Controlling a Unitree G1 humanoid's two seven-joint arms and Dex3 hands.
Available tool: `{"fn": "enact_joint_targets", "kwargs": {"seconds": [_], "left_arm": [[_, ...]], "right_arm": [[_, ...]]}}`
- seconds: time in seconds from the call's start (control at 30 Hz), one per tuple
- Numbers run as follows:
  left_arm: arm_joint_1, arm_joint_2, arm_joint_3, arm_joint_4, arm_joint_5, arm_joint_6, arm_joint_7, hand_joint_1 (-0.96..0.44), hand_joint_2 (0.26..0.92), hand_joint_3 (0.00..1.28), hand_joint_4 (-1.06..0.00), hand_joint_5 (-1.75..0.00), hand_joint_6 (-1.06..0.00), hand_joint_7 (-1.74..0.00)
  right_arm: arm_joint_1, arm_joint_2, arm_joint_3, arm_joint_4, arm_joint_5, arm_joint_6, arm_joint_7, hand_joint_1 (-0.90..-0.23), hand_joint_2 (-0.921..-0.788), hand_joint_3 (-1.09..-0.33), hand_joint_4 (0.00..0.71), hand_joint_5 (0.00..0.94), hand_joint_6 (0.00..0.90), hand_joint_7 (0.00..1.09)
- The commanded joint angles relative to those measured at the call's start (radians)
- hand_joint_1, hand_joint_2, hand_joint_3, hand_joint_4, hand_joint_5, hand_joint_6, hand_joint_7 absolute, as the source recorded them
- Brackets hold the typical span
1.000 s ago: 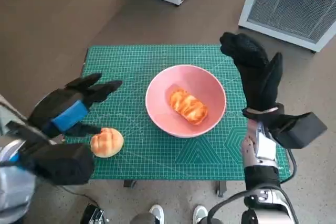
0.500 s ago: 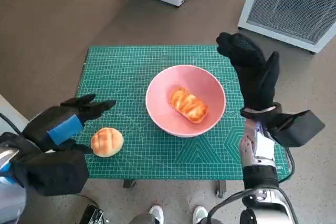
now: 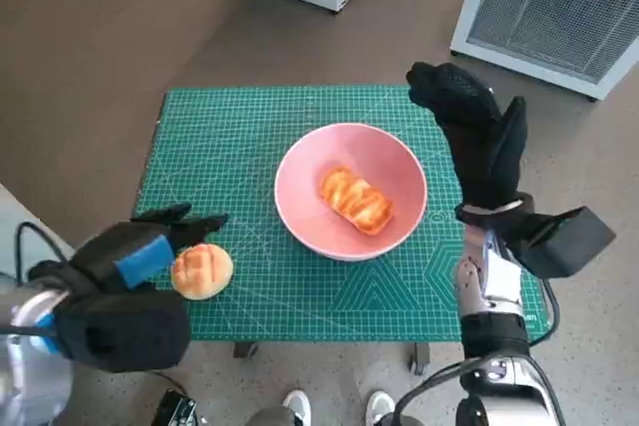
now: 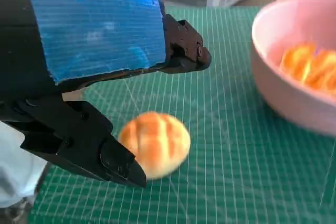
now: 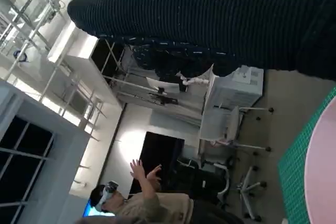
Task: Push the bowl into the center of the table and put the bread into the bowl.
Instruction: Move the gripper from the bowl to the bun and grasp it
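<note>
A pink bowl [image 3: 300, 202] stands mid-table on the green mat [image 3: 230, 137], with an elongated glazed bread [image 3: 355, 201] inside it. A round bun [image 3: 203, 270] lies on the mat near the front left edge. My left hand [image 3: 135, 256] is low beside the bun, fingers spread around it without gripping; the left wrist view shows the bun [image 4: 155, 143] between the black fingers [image 4: 184, 56] and the bowl [image 4: 283, 93] beyond. My right hand [image 3: 477, 142] is raised upright to the right of the bowl, fingers extended, holding nothing.
White cabinets [image 3: 544, 7] stand on the floor behind the table. Shoes [image 3: 334, 408] show below the table's front edge. In the right wrist view a person [image 5: 142, 203] sits in the room with hands raised.
My left hand has dropped and pulled back toward the front left corner, coming down beside the bun. The right hand, the bowl and both breads have stayed put.
</note>
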Motion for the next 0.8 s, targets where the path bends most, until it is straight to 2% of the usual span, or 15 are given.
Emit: {"fn": "enact_joint_targets", "kwargs": {"seconds": [0.03, 0.53, 0.67, 0.8], "left_arm": [[-0.005, -0.003, -0.051, 0.063, 0.041, -0.014, 0.022, -0.01, 0.719, 0.00, -0.11, 0.00, -0.24, 0.00], [-0.086, -0.081, -0.177, 0.352, 0.090, -0.103, 0.135, 0.01, 0.724, 0.00, -0.13, -0.01, -0.26, -0.01], [-0.094, -0.091, -0.202, 0.405, 0.119, -0.128, 0.184, 0.04, 0.734, 0.01, -0.19, -0.02, -0.32, -0.02], [-0.098, -0.096, -0.219, 0.436, 0.155, -0.146, 0.224, 0.09, 0.773, 0.02, -0.35, -0.04, -0.45, -0.04]], "right_arm": [[0.007, -0.003, -0.002, 0.016, 0.005, 0.014, 0.010, -0.668, -0.921, -0.732, 0.234, 0.002, 0.144, 0.45], [0.014, -0.005, -0.003, 0.010, 0.006, 0.022, 0.010, -0.675, -0.921, -0.731, 0.234, 0.001, 0.142, 0.46], [0.017, -0.006, -0.003, 0.005, 0.005, 0.023, 0.009, -0.681, -0.921, -0.731, 0.234, 0.001, 0.144, 0.46], [0.019, -0.009, -0.003, -0.002, 0.006, 0.029, 0.008, -0.683, -0.921, -0.731, 0.234, 0.001, 0.148, 0.46]]}}
